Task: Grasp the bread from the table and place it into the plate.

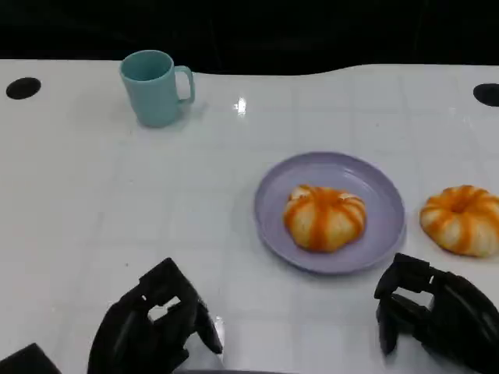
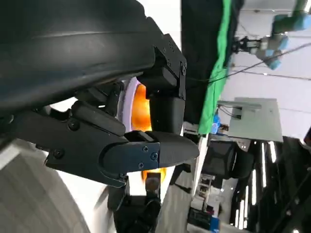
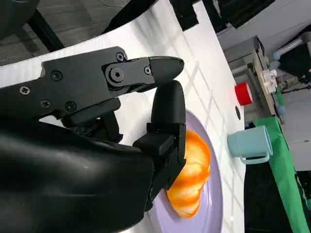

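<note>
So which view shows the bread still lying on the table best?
The head view: the bread on the table lies whole, beside the purple plate and ahead of the right hand. The left wrist view shows orange patches behind the fingers, which bread unclear. The right wrist view shows the plated bread.

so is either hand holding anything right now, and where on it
Nothing is held. The left hand and right hand hang empty near the table's front edge; one bread lies on the plate, another bread beside it.

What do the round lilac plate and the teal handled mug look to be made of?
Round lilac plate: probably plastic or melamine, with a matte, even colour and soft sheen. Teal handled mug: likely the same, opaque and matte, without sharp glare. Ceramic cannot be ruled out.
</note>
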`<act>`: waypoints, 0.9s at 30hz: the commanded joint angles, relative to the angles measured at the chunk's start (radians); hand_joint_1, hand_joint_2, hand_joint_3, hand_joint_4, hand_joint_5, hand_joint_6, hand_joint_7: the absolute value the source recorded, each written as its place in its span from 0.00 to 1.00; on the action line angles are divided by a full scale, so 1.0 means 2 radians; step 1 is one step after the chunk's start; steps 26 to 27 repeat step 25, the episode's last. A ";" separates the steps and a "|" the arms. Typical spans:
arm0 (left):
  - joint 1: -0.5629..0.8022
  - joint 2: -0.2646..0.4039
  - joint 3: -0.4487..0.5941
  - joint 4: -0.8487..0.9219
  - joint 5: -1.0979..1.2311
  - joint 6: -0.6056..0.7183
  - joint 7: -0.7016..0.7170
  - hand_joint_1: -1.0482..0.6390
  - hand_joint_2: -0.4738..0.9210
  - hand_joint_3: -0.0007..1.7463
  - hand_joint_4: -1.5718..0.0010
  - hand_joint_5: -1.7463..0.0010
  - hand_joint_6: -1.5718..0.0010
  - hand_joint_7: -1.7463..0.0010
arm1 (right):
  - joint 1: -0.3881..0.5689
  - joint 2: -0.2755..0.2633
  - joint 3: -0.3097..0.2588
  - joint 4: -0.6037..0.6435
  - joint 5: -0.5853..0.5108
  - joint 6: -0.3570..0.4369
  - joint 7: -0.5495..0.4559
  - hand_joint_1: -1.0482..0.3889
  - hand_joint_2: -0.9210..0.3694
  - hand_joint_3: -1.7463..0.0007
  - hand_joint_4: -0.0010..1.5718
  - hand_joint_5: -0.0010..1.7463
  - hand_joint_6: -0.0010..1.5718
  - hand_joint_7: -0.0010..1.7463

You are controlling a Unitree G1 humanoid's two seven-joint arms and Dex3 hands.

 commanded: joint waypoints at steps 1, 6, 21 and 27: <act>0.006 -0.005 0.013 -0.015 -0.015 0.026 -0.008 0.19 1.00 0.26 0.46 0.00 0.62 0.01 | 0.009 -0.007 0.001 -0.010 -0.001 0.004 -0.002 0.33 0.00 0.90 0.46 1.00 0.44 0.84; 0.006 -0.014 0.025 -0.022 -0.028 0.052 -0.012 0.19 1.00 0.24 0.45 0.00 0.59 0.03 | 0.008 -0.007 0.000 -0.006 0.000 -0.001 0.001 0.33 0.00 0.89 0.46 1.00 0.43 0.84; -0.006 -0.028 0.046 -0.003 -0.011 0.031 -0.032 0.19 1.00 0.25 0.46 0.00 0.60 0.02 | 0.003 -0.009 -0.003 0.007 0.001 -0.008 0.005 0.34 0.00 0.90 0.45 1.00 0.43 0.84; -0.006 -0.029 0.047 0.000 -0.006 0.030 -0.033 0.19 1.00 0.25 0.46 0.00 0.60 0.02 | 0.002 -0.010 -0.003 0.013 -0.001 -0.016 0.005 0.33 0.00 0.89 0.46 1.00 0.43 0.85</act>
